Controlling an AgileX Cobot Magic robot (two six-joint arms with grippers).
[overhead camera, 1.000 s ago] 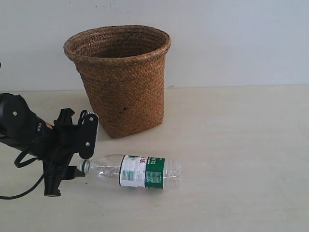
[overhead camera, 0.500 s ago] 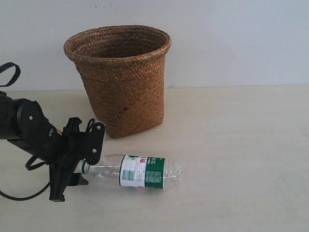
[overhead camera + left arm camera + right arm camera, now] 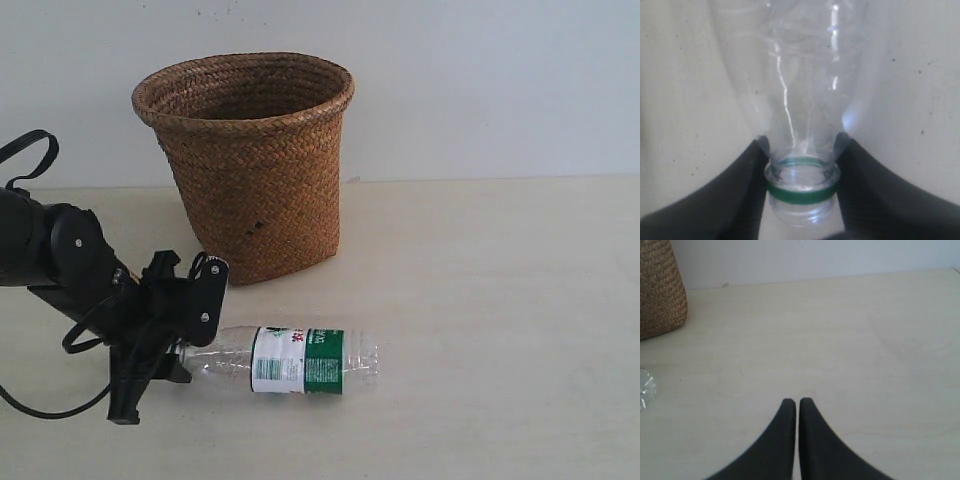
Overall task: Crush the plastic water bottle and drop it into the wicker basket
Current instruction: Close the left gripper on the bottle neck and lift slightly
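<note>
Wicker, brown and woven, marks the basket [image 3: 265,190], which is set upright on the table [image 3: 500,300]; its inner bottom cannot be seen from this angle. Just in front of the basket, apart from its base, the bottle [image 3: 290,360] is laid on its side, with the neck turned toward the basket's left. Its clear body is seen round and full, with no crease or flattening, so it is judged not yet crushed.

In front of the basket and to its left, the left gripper [image 3: 190,335] is found low at the neck end. In the wrist view its fingers [image 3: 740,190] are closed narrow about the neck, beside the green ring [image 3: 802,192], and both are seen touching the plastic. How hard the neck is pinched cannot be told.

The right gripper [image 3: 797,405] is held with its fingers drawn almost together, only a thin slit between them and nothing in it. It is placed over bare table to the basket's right and is not seen in the exterior view.

Progress is judged early: only a hold on the neck has been made. The crushing is left to do, for which the far end of the bottle would probably have to be taken as well. After that come the lift above the rim and the drop inside.
</note>
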